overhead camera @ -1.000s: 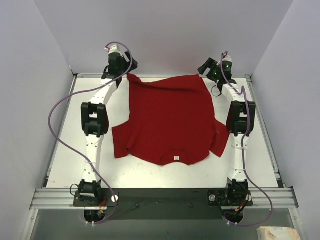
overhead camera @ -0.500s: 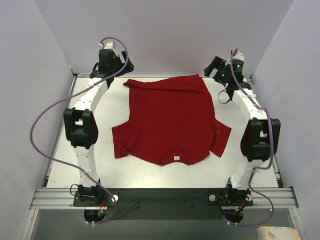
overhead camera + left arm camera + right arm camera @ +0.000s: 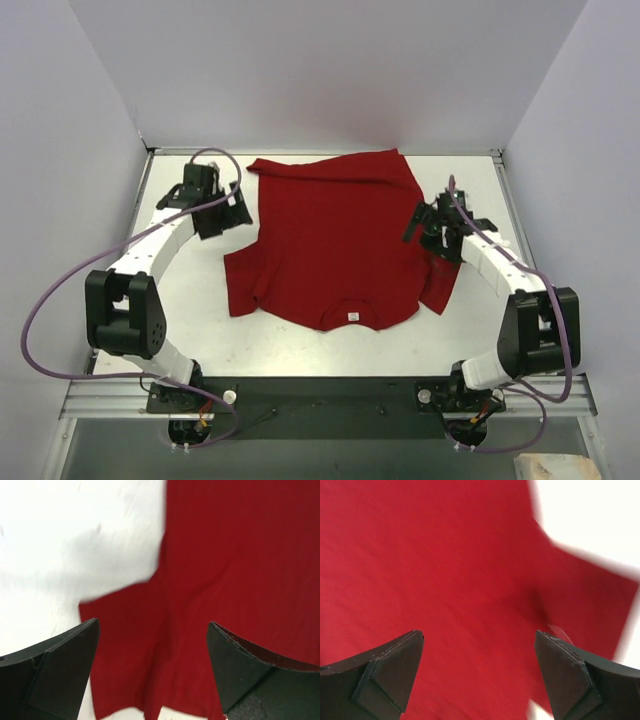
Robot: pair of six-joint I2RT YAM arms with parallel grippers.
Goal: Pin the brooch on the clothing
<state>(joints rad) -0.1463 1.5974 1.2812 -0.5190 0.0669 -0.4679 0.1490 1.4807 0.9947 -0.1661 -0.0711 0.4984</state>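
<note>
- The left gripper [image 3: 222, 205] [image 3: 152, 635] and right gripper [image 3: 428, 226] [image 3: 479, 640] had both let go of the far hem corners where they sat a second before. Each now hung with its jaws spread wide and nothing between them.
- The red T-shirt [image 3: 335, 240] lay flat in the middle of the tabletop [image 3: 300, 345]. Its collar and white label [image 3: 352, 316] pointed toward the arm bases, and its hem lay at the far edge.
- Compared with the earlier frame, the left arm had swung back from the far-left corner. Its jaws now hovered at the shirt's left edge, above the left sleeve, with cloth and bare tabletop both below them in the wrist view.
- The right arm had likewise drawn in from the far-right corner and now hung over the shirt's right side, just above the right sleeve.
- The far-left hem corner had dropped slightly inward since its release, leaving a shallow fold along the far hem. The rest of the shirt looked unmoved.
- This probably meant the spreading step was not over and the garment was not yet ready for pinning.
- No brooch could be made out in any view, so the pinning itself had not begun. The next move would likely be to go to the sleeves.
</note>
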